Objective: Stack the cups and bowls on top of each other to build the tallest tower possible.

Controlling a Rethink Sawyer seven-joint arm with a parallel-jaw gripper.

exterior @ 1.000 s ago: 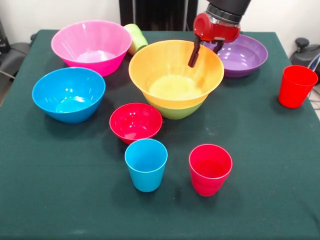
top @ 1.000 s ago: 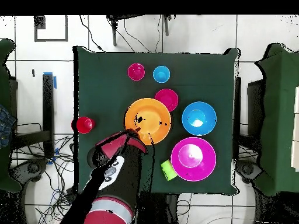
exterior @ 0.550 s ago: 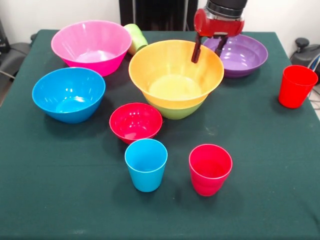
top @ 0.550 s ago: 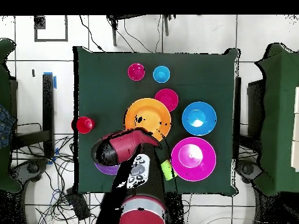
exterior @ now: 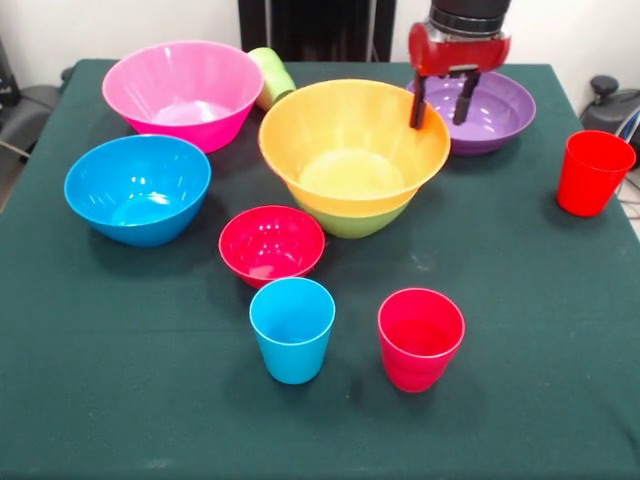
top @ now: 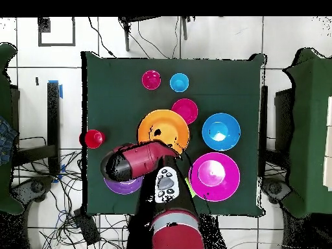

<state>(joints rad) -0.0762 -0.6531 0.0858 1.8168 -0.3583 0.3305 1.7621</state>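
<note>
The orange bowl (exterior: 352, 150) sits nested in the lime green bowl (exterior: 350, 222), a two-bowl tower at mid-table. My gripper (exterior: 440, 103) hangs open and empty astride the orange rim, beside the purple bowl (exterior: 495, 115). The pink bowl (exterior: 183, 90), blue bowl (exterior: 137, 188) and small red bowl (exterior: 271, 243) stand apart. A blue cup (exterior: 292, 328) and a red cup (exterior: 420, 338) stand in front, and another red cup (exterior: 592, 172) at the right. The lime green cup (exterior: 272, 75) lies tipped behind the pink bowl. Overhead, my arm (top: 133, 162) covers the gripper.
In the overhead view the purple bowl (top: 123, 185) lies partly under the arm, beside the orange bowl (top: 164, 131). Chairs stand at both sides of the green table (exterior: 120, 400), and cables lie on the floor around it.
In the front view my gripper has moved right, toward the purple bowl. Bowls and cups have stayed in place.
</note>
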